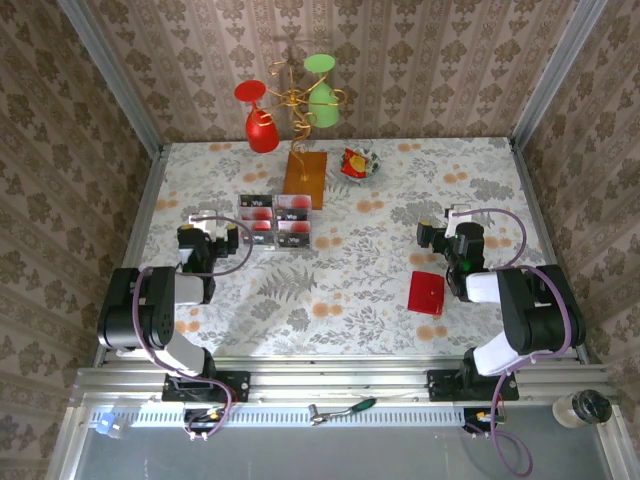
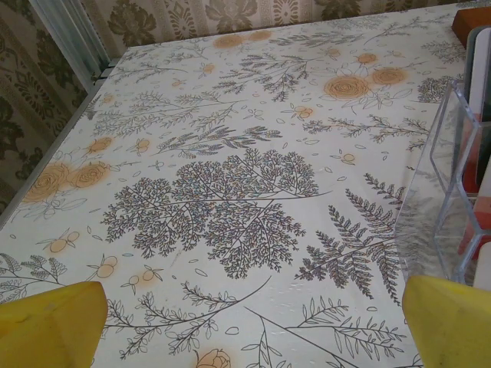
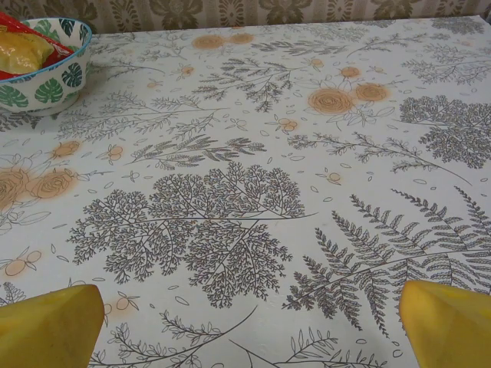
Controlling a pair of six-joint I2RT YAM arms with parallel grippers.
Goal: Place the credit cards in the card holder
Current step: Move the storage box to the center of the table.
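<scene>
Left gripper (image 1: 203,235): jaws wide apart with nothing between them, yellow fingertips (image 2: 47,326) over the bare floral tabletop (image 2: 230,153).
Right gripper (image 1: 443,236): jaws wide apart and holding nothing, above the tabletop.
Credit cards (image 1: 262,212): 8, 4 black and 4 whitish-pink with a red mark, set in a clear plastic rack (image 2: 449,192) just right of the left jaws.
Flat bright-red rectangular card holder (image 1: 427,293): lying on the tabletop behind the right jaws, near them but apart.
White leaf-print bowl (image 3: 42,73): ahead and left of the right jaws, with a red-and-yellow wrapper (image 3: 23,50) inside.
Orange-brown wooden slab (image 1: 306,178): beyond the rack.
</scene>
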